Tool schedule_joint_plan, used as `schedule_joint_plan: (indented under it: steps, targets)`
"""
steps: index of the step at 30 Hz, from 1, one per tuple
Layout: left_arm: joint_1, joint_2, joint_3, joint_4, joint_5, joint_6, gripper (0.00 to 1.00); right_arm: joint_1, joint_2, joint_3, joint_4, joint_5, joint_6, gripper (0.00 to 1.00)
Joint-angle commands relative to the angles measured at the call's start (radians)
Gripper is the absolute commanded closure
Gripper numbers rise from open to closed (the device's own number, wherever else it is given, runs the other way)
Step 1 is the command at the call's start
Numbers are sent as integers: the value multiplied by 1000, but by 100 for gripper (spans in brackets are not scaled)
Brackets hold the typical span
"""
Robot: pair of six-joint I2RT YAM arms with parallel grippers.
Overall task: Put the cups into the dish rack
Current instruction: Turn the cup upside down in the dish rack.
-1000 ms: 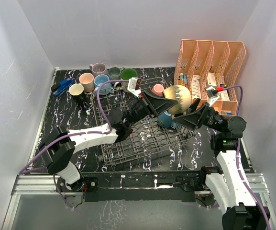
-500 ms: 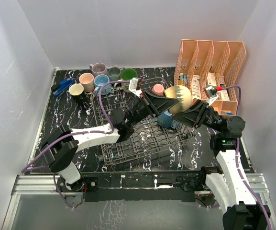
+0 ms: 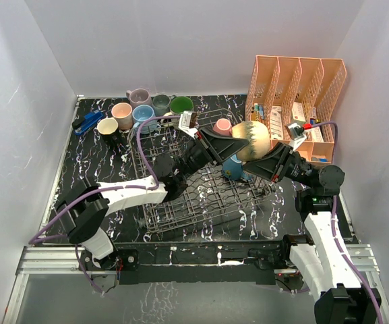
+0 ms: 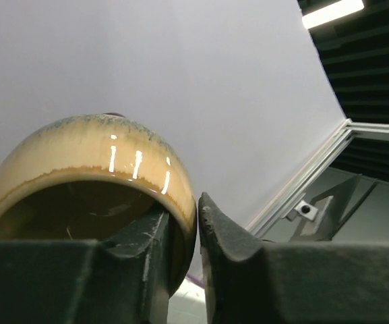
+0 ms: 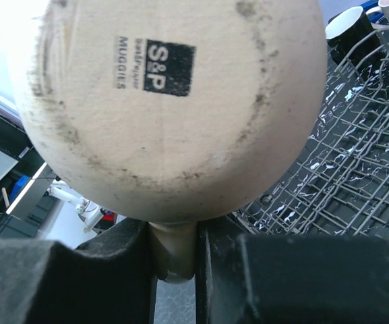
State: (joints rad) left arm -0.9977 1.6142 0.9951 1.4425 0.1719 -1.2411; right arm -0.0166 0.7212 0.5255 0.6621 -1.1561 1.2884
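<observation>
A tan mug hangs on its side above the dish rack's right end, held from both sides. My left gripper pinches its rim, one finger inside the mug and one outside. My right gripper is shut on the mug's handle, below the stamped base. A blue cup lies in the rack under the mug. A pink cup stands at the rack's far edge. Several more cups cluster at the back left, beyond the rack.
An orange mesh organizer holding small items stands at the back right, close behind the right arm. A blue object lies at the far left of the mat. A black cup shows beyond the rack in the right wrist view.
My right gripper has shut on the tan mug's handle. The left gripper still holds the rim and has barely moved.
</observation>
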Motion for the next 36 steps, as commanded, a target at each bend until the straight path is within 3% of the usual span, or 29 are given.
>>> schedule_joint_plan:
  steps: [1,6,11,20,28,36]
  targets:
    - [-5,-97,-28,125,3,91,77,0,-1,9,74,36,16,92]
    - [-5,-162,-103,79,-33,132,55,-9,4,7,88,34,24,92]
    - [-5,-237,-184,3,-72,173,43,-19,4,-5,92,22,19,92]
    - [-5,-389,-275,-225,-102,262,36,-30,0,-20,88,4,-10,92]
    - [-5,-568,-370,-481,-211,334,30,-36,-11,-35,73,-25,-62,92]
    - [-4,-743,-404,-705,-295,395,12,-37,-1,-31,25,-59,-140,92]
